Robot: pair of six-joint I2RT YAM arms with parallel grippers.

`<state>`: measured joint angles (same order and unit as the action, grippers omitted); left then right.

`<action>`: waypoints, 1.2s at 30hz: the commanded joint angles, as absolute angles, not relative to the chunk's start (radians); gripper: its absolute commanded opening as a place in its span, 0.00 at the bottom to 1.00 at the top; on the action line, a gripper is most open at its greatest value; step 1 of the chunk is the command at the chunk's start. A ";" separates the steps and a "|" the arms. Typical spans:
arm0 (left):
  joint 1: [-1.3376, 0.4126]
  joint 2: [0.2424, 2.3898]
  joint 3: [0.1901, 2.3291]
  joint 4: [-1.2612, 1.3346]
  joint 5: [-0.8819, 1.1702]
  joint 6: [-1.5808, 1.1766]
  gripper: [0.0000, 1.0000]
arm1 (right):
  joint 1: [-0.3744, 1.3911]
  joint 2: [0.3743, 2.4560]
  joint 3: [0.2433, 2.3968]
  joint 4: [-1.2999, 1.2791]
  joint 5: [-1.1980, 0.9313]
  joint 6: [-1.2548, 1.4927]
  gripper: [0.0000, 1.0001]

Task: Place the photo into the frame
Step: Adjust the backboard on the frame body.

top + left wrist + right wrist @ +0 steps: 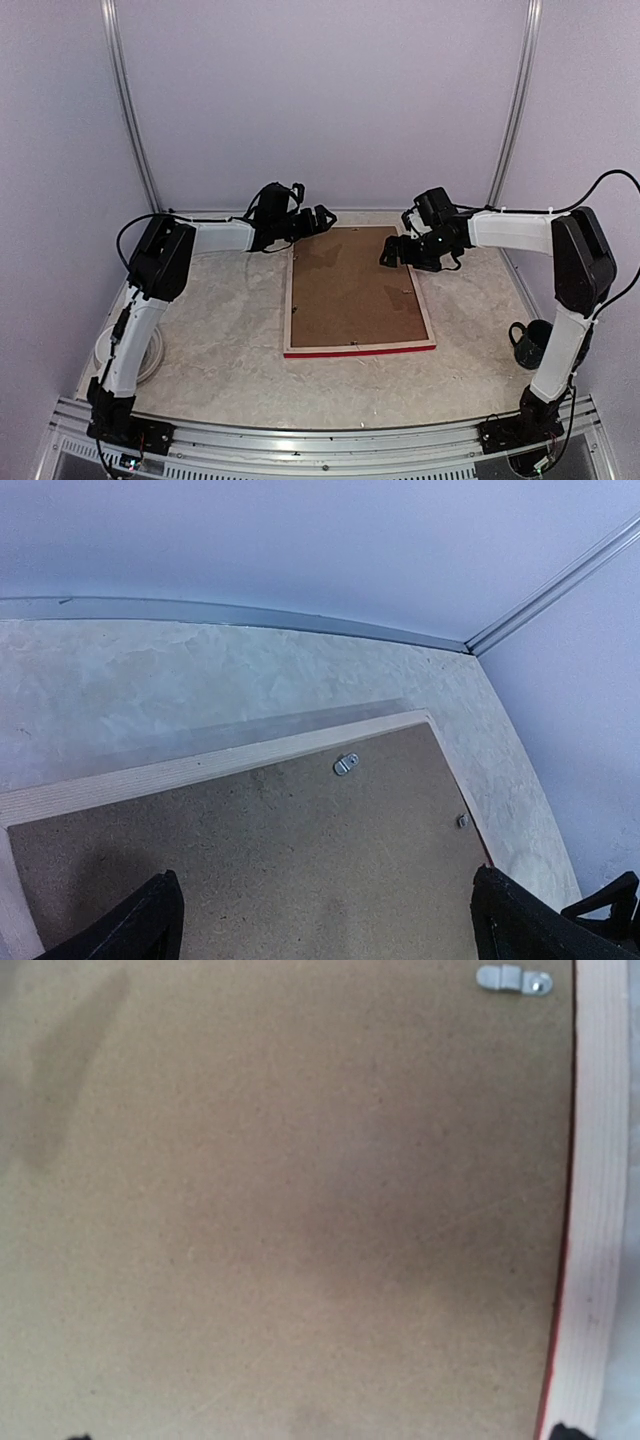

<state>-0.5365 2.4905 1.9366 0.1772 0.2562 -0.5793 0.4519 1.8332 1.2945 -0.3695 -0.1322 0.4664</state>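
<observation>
The frame [358,349] is laid face down in the middle of the bench [220,330], with the brown backing board [350,290] set within it. Both arms are stretched forward and bent inward over its far corners. The left pincer [321,220] and right pincer [390,252] are held wide open, and nothing is gripped.

Light soft, even, cool lilac cast, from overhead; no hard glare. Top view: fair sharpness, slight grain; faint arm shadows on backing board [350,290], far end. Left wrist view: wide-angle bend in wall rail [250,623]. Right wrist view: close, soft focus, diffuse shadow mid-board; frame [595,1210] edge washed out.
</observation>
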 commanded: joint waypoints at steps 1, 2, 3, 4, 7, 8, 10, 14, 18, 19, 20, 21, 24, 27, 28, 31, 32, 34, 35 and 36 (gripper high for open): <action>-0.530 2.507 1.972 0.250 0.253 -0.600 0.99 | 0.473 1.795 1.280 -0.373 -0.125 0.481 0.99; -0.529 2.513 1.987 0.240 0.249 -0.608 0.99 | 0.474 1.796 1.281 -0.372 -0.125 0.482 0.99; -0.529 2.529 2.007 0.221 0.249 -0.614 0.99 | 0.475 1.796 1.281 -0.371 -0.124 0.482 0.99; -0.529 2.544 2.034 0.201 0.255 -0.618 0.99 | 0.476 1.797 1.282 -0.372 -0.125 0.481 0.99; -0.534 2.583 2.080 0.145 0.260 -0.626 0.99 | 0.476 1.801 1.282 -0.371 -0.121 0.482 0.99; -0.535 2.592 2.083 0.135 0.261 -0.626 0.99 | 0.476 1.802 1.283 -0.371 -0.117 0.482 0.99; -0.538 2.603 2.083 0.108 0.252 -0.626 0.99 | 0.476 1.807 1.287 -0.374 -0.108 0.481 0.99; -0.547 2.619 2.079 0.050 0.245 -0.624 0.99 | 0.476 1.819 1.311 -0.383 -0.100 0.480 0.99; -0.560 2.634 2.095 -0.045 0.246 -0.616 0.99 | 0.476 1.826 1.338 -0.397 -0.099 0.477 0.99; -0.565 2.636 2.100 -0.073 0.238 -0.612 0.99 | 0.476 1.827 1.342 -0.402 -0.095 0.476 0.99; -0.567 2.638 2.103 -0.101 0.226 -0.607 0.99 | 0.476 1.826 1.348 -0.406 -0.087 0.474 0.99; -0.569 2.638 2.102 -0.119 0.222 -0.605 0.99 | 0.476 1.826 1.353 -0.410 -0.082 0.472 0.99; -0.570 2.634 2.092 -0.178 0.216 -0.607 0.99 | 0.476 1.825 1.364 -0.428 -0.056 0.468 0.99; -0.572 2.610 2.039 -0.204 0.198 -0.608 0.99 | 0.475 1.826 1.378 -0.449 -0.024 0.470 0.99; -0.572 2.600 2.016 -0.203 0.200 -0.610 0.99 | 0.473 1.828 1.379 -0.454 -0.019 0.471 0.99; -0.572 2.558 1.966 -0.204 0.204 -0.612 0.98 | 0.464 1.834 1.386 -0.465 -0.008 0.477 0.99; -0.572 2.552 1.963 -0.209 0.208 -0.610 0.98 | 0.461 1.837 1.387 -0.466 -0.008 0.478 0.99; -0.571 2.542 1.974 -0.237 0.215 -0.599 0.97 | 0.456 1.839 1.393 -0.470 -0.008 0.479 0.99; -0.570 2.542 1.986 -0.261 0.222 -0.595 0.97 | 0.456 1.840 1.397 -0.474 -0.008 0.478 0.99; -0.566 2.542 1.987 -0.277 0.235 -0.594 0.97 | 0.454 1.839 1.399 -0.479 -0.008 0.479 0.99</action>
